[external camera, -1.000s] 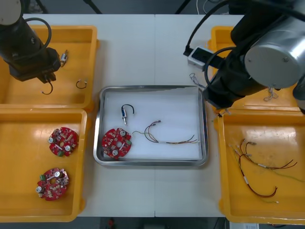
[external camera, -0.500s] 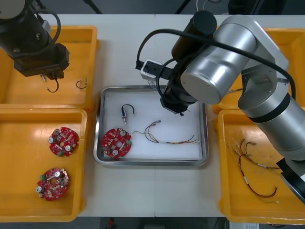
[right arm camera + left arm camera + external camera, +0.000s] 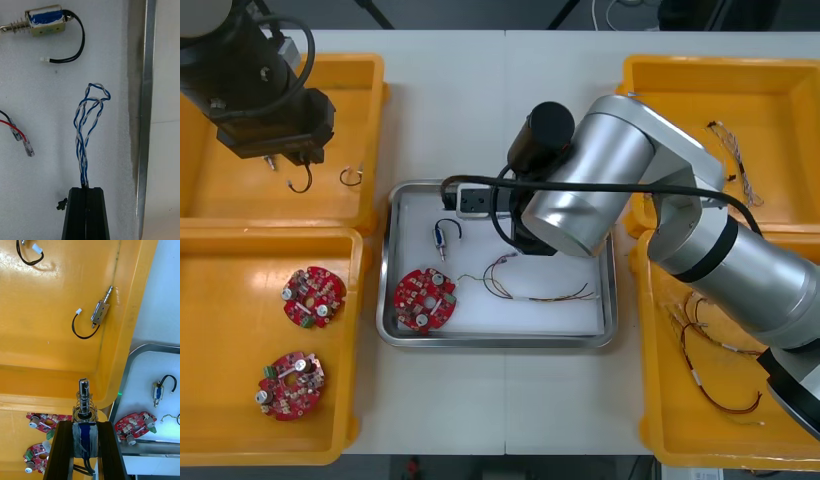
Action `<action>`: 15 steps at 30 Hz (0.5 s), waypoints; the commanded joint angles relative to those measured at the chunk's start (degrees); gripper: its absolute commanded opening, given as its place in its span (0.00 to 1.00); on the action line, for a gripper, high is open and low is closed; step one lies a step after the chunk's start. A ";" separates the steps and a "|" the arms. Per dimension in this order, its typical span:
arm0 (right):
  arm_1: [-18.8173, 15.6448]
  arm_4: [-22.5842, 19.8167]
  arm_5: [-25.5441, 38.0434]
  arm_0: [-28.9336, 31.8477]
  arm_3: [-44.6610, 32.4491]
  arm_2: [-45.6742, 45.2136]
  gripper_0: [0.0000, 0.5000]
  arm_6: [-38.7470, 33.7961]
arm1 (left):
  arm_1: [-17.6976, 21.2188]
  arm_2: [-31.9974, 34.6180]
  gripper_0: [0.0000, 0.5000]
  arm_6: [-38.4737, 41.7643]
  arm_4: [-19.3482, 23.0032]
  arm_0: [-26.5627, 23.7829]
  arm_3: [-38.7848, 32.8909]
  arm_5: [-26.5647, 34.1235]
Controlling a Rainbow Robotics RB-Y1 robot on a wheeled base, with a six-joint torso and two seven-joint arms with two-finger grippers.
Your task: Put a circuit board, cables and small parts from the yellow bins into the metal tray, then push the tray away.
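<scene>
Metal tray (image 3: pixel 500 343) sits mid-table between the yellow bins, white inside, and already holds three things. A circuit board (image 3: pixel 424 298) lies in its 8 o'clock corner, a small metal part (image 3: pixel 442 238) with a curled black lead lies at 10 o'clock, and a red and yellow cable (image 3: pixel 532 290) runs from the middle toward 4 o'clock. My right gripper (image 3: pixel 86 188) is over the tray's far side, near 12 o'clock, fingers pressed together on the end of a blue and white cable (image 3: pixel 87 127). Its twisted loops reach out over the white floor just beside the rim, with the small metal part beyond their tip; I cannot tell whether the loops touch the floor. My left gripper (image 3: pixel 285 158) is over the far left bin (image 3: pixel 230 205), at the tray's 10 o'clock. It is pinching a second metal part (image 3: pixel 84 410), whose spring and pin point out past the fingertips. In that bin lie two spare parts (image 3: pixel 100 312) with black leads. The near left bin (image 3: pixel 210 400), at 8 o'clock, holds a second board (image 3: pixel 313 296) and a third board (image 3: pixel 290 384). The far right bin (image 3: pixel 780 110), at 2 o'clock, holds a thin twisted cable (image 3: pixel 728 150). The near right bin (image 3: pixel 700 440), at 4 o'clock, holds a tangle of red and yellow cables (image 3: pixel 710 345).
</scene>
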 commanded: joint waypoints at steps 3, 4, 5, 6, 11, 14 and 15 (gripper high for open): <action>0.99 0.90 -3.85 -2.28 4.23 3.84 0.00 0.35 | 2.14 1.18 0.00 -0.10 0.73 -2.52 -1.83 0.53; 0.99 0.73 -4.38 -2.28 4.93 4.11 0.00 0.26 | 2.14 1.18 0.00 -0.18 0.64 -2.52 -1.92 0.53; 0.99 0.46 -4.73 -2.28 5.37 4.19 0.00 0.35 | 2.14 1.09 0.01 -0.27 0.64 -2.52 -1.83 0.44; 0.99 0.11 -5.26 -2.28 5.98 4.28 0.00 0.35 | 2.14 1.09 0.00 -0.27 0.64 -2.52 -1.83 0.44; 0.99 -0.59 -6.93 -2.28 7.21 4.46 0.02 0.44 | 2.14 1.09 0.00 -0.45 0.73 -2.52 -1.83 0.44; 0.99 -0.42 -6.75 -2.28 7.21 4.46 0.47 0.09 | 2.14 1.18 0.00 -0.54 0.73 -2.52 -1.92 0.44; 0.99 -0.07 -6.75 -2.28 7.13 4.54 0.80 0.00 | 2.14 1.18 0.01 -0.54 0.64 -2.52 -1.92 0.44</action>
